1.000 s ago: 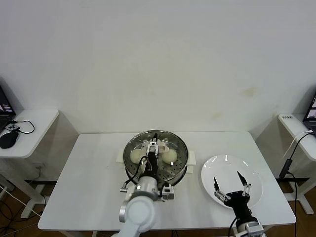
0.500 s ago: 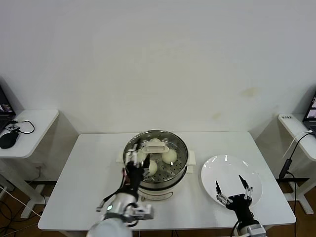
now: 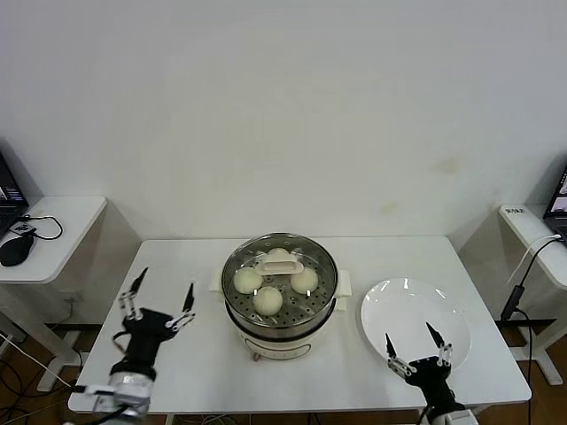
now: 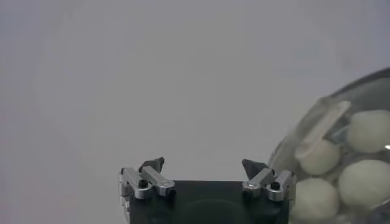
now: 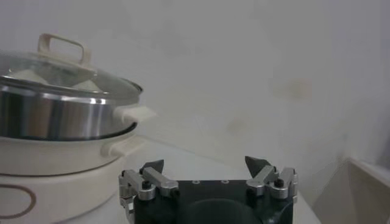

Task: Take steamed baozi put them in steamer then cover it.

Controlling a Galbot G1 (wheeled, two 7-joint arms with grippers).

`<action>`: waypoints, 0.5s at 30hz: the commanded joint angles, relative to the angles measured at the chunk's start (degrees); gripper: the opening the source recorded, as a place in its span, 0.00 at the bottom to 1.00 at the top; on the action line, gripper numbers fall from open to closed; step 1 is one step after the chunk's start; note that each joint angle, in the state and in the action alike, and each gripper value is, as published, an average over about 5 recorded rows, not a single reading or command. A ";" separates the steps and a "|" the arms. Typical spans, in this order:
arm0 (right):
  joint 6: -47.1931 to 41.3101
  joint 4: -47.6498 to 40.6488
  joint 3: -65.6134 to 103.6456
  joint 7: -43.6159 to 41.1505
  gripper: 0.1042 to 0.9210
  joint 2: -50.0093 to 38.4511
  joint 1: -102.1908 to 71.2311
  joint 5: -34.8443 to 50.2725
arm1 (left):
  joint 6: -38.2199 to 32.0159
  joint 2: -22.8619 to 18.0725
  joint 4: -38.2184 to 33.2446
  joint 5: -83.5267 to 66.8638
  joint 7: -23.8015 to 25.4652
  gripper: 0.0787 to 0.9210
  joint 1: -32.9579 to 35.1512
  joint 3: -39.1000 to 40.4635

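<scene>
The steamer (image 3: 330,301) stands at the table's middle on its white pot base. The glass cover (image 3: 321,257) with its cream handle (image 3: 280,262) sits on it. Under the glass lie the baozi (image 3: 267,300), several cream buns. My left gripper (image 3: 159,294) is open and empty over the table's left part, well clear of the steamer. My right gripper (image 3: 415,346) is open and empty at the front right, over the white plate's near edge. The left wrist view shows the covered buns (image 4: 359,182) beside my open gripper (image 4: 203,165). The right wrist view shows the covered steamer (image 5: 55,115) and my open gripper (image 5: 205,164).
An empty white plate (image 3: 407,305) lies right of the steamer. A side table (image 3: 53,226) with a mouse and cable stands at far left, another (image 3: 540,239) at far right. A white wall is behind.
My left gripper has let go of the cover, now resting on the steamer, and drawn back left and toward the front. My right gripper has sunk slightly toward the front edge.
</scene>
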 commanded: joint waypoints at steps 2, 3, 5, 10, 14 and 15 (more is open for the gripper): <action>0.08 0.09 0.02 0.07 0.88 -0.54 -2.64 0.33 | -11.10 -0.13 6.66 -30.69 -2.32 0.88 10.75 -9.69; 0.14 0.12 -0.03 0.05 0.88 -0.45 -2.70 0.25 | -11.23 -0.31 6.95 -30.71 -2.21 0.88 11.04 -9.65; 0.23 0.20 -0.11 0.02 0.88 -0.27 -2.73 0.11 | -11.09 -0.59 7.19 -30.57 -2.03 0.88 11.43 -9.59; 0.08 0.14 -0.28 0.03 0.88 -0.23 -2.58 0.14 | -10.57 -0.95 7.28 -29.42 -1.70 0.88 11.54 -9.32; -0.25 -0.01 -0.87 0.09 0.88 -0.54 -2.46 0.22 | -10.35 -0.97 7.79 -28.82 -1.51 0.88 11.37 -8.91; -0.37 -0.02 -1.06 0.12 0.88 -0.67 -2.42 0.29 | -10.36 -0.98 7.94 -28.67 -1.44 0.88 11.38 -8.76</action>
